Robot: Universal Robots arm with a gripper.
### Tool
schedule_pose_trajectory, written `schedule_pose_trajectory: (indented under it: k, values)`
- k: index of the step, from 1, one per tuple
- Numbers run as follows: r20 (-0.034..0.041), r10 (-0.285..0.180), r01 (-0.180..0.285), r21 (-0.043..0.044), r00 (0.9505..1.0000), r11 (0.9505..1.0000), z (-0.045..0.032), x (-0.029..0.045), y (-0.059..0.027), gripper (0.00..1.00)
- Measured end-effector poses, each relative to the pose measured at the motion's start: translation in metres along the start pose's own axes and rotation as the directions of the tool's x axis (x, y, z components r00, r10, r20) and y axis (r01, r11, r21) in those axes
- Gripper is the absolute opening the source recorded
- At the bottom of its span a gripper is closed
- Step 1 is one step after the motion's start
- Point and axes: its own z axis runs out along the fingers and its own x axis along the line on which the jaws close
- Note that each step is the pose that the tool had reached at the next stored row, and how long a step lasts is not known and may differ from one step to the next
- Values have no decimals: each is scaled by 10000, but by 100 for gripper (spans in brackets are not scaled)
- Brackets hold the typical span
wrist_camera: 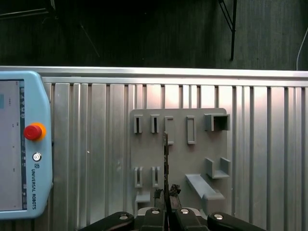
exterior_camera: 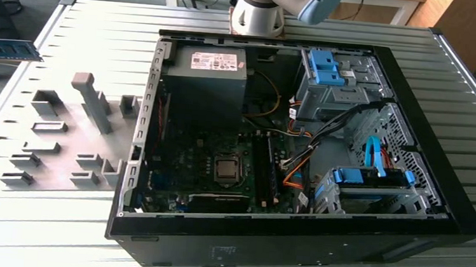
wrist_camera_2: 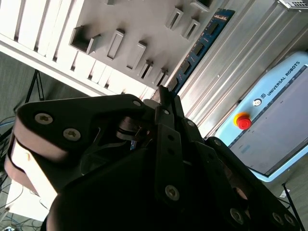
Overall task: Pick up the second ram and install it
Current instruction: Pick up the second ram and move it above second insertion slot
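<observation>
The second ram (exterior_camera: 7, 49), a thin blue-green board with dark chips, hangs in the air at the exterior view's far left, beyond the table's edge. In the second wrist view the ram (wrist_camera_2: 199, 45) juts out from my black gripper (wrist_camera_2: 163, 96), which is shut on its end. The first wrist view shows the ram (wrist_camera: 166, 154) edge-on between my fingertips, with the gripper (wrist_camera: 166, 192) above the grey holder plate (wrist_camera: 192, 163). The open computer case (exterior_camera: 438, 187) lies on the table with its motherboard (exterior_camera: 218, 170) and long memory slots (exterior_camera: 266, 164) exposed.
The grey holder plate (exterior_camera: 67, 139) with raised slots lies beside the case at the exterior view's left. A light-blue teach pendant (wrist_camera: 19, 144) with a red stop button (wrist_camera: 33, 131) rests on the ribbed metal table (exterior_camera: 102, 21). Blue drive latches (exterior_camera: 324, 67) and cables (exterior_camera: 305, 145) crowd the case's right half.
</observation>
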Motion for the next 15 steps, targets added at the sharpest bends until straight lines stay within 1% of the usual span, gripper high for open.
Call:
schedule_pose_trajectory:
  k: [10, 15]
  values:
    - [-1, -1, 1, 0, 10000, 10000, -1, 0, -24, 14]
    - [-1, -1, 1, 0, 10000, 10000, -1, 0, -58, 14]
